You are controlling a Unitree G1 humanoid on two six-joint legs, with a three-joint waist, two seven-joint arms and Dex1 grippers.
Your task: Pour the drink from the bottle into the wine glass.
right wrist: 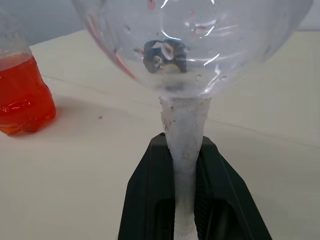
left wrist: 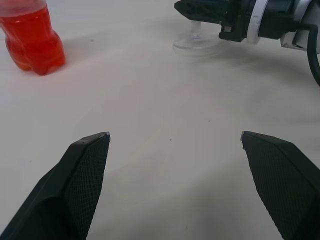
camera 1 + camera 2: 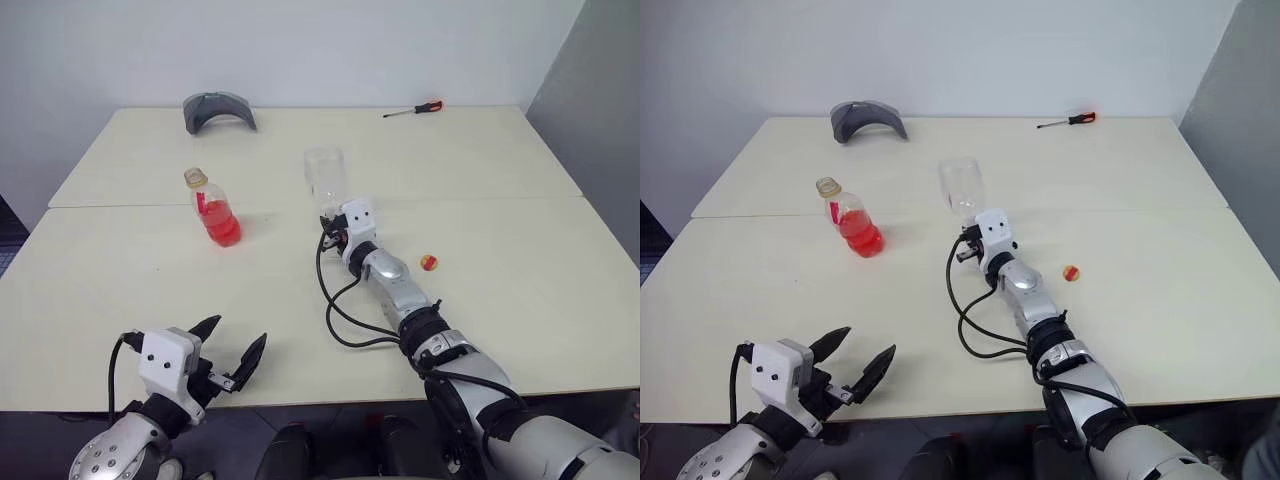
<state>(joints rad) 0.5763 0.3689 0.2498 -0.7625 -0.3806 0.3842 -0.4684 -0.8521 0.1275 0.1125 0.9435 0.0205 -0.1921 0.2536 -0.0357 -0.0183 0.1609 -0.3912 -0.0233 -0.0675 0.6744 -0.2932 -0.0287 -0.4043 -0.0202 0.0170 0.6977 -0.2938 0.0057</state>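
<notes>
Droplets (right wrist view) fleck the wine glass (image 1: pixel 190 45) bowl.

Left gripper (image 3: pixel 228 356) low and near, fingers spread wide, right arm stretched forward, right gripper (image 1: pixel 186 200) fingers clamped together

One bottle (image 3: pixel 213 208) of red drink (image 3: pixel 221 225) at centre left, one wine glass (image 3: pixel 325 180) at centre, one loose cap (image 3: pixel 429 263) right of centre, one screwdriver (image 3: pixel 414 109) upper right, one grey curved object (image 3: pixel 218 110) upper left, two grippers, left gripper (image 3: pixel 230 348) and right gripper (image 3: pixel 334 222).
</notes>
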